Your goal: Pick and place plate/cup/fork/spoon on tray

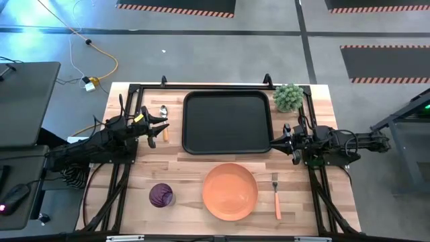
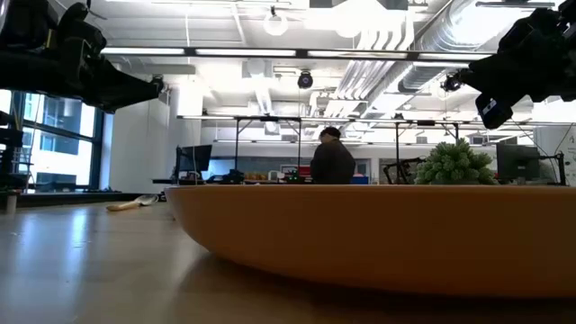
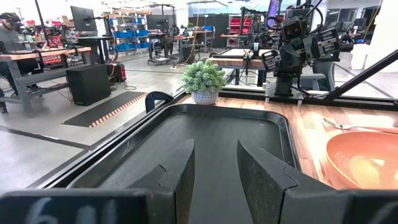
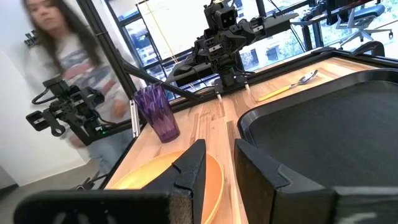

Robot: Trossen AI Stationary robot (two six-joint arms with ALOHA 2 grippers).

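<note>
Both arms hover level above the table, facing each other across the empty black tray. The left gripper and right gripper each hold their fingers slightly parted, gripping nothing. The spoon lies under the left gripper; plate, cup and fork sit nearer.

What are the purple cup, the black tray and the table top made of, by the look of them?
Cup: probably plastic, since it is see-through purple with faceted sides, though tinted glass is possible. Tray: likely plastic with a matte black finish and a moulded raised rim; coated metal cannot be ruled out. Table: wood, showing pale butcher-block strips with visible grain and a light sheen.
</note>
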